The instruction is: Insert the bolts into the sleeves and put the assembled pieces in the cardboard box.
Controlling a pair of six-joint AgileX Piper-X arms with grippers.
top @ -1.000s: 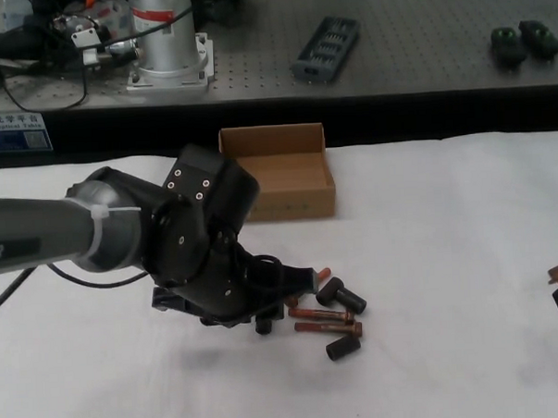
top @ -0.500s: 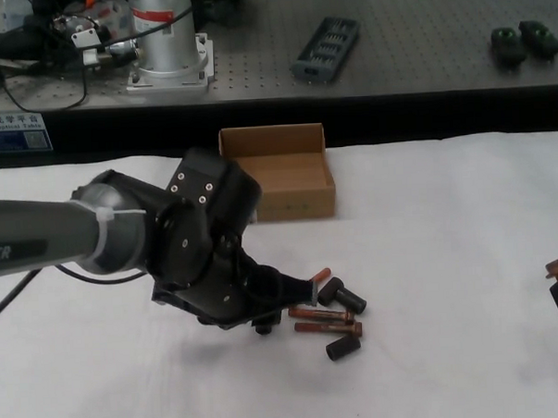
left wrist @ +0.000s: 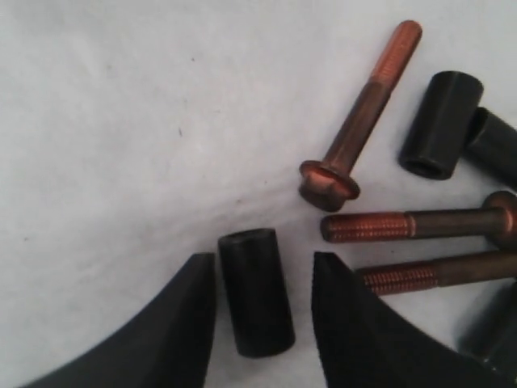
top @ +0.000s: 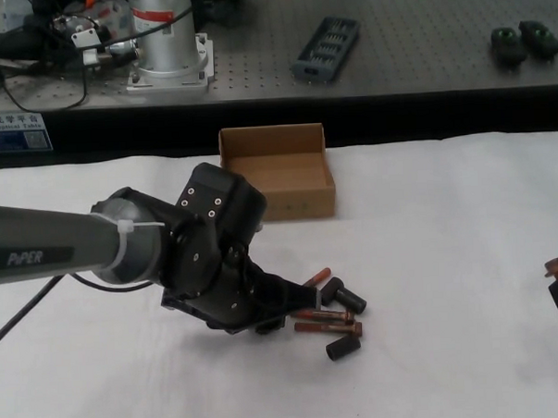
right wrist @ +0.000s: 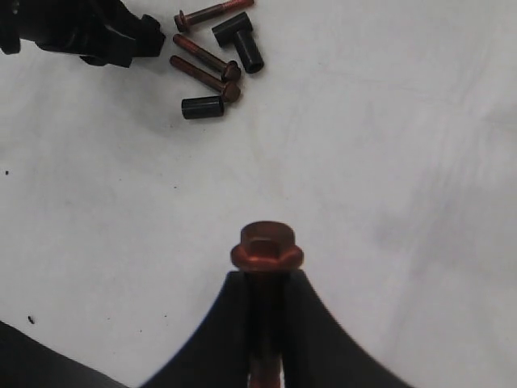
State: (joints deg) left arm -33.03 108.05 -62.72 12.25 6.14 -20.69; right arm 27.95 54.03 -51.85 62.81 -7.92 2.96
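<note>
Left gripper (left wrist: pixel 262 271) is low at the 9 o'clock end of the pile. Jaws open, straddling a sleeve (left wrist: pixel 257 295) that lies flat on the cloth, gap on both sides. I'd centre, close mid-length and lift straight up. The nearest bolt (left wrist: pixel 355 129) has its head just beside the sleeve's end, and two more bolts (left wrist: pixel 420 250) lie close to one finger, so they're easy to drag.

Room: the bench (top: pixel 448 257) has bare cloth from the pile out to 3 o'clock, a good spot for mating. The box (top: pixel 293 206) is at 12 o'clock of the pile, near, top open. The right gripper (right wrist: pixel 266 283) is at the 3 o'clock edge, jaws clamped on the held bolt (right wrist: pixel 267 246), head proud of the tips.
</note>
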